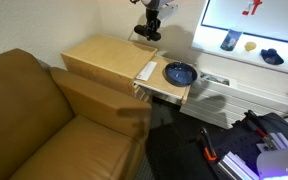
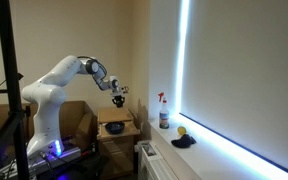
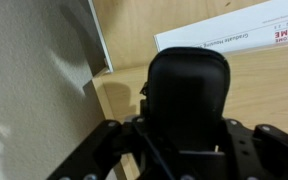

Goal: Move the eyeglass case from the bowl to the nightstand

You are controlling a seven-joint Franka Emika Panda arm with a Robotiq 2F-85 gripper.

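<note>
My gripper [image 1: 149,32] hangs above the back right corner of the wooden nightstand [image 1: 99,60]. In the wrist view it [image 3: 184,140] is shut on a black eyeglass case [image 3: 187,90], held above the nightstand's wood top [image 3: 264,90]. The dark blue bowl [image 1: 179,73] stands on a lower light shelf to the right of the nightstand and looks empty. In the exterior view from farther off, the gripper [image 2: 118,97] is above the bowl [image 2: 114,128] and nightstand.
A white booklet [image 3: 234,32] lies on the lower shelf left of the bowl; it shows as a white sheet [image 1: 146,71] at the edge. A brown sofa [image 1: 44,120] stands beside the nightstand. A spray bottle [image 2: 164,110] stands on the window sill.
</note>
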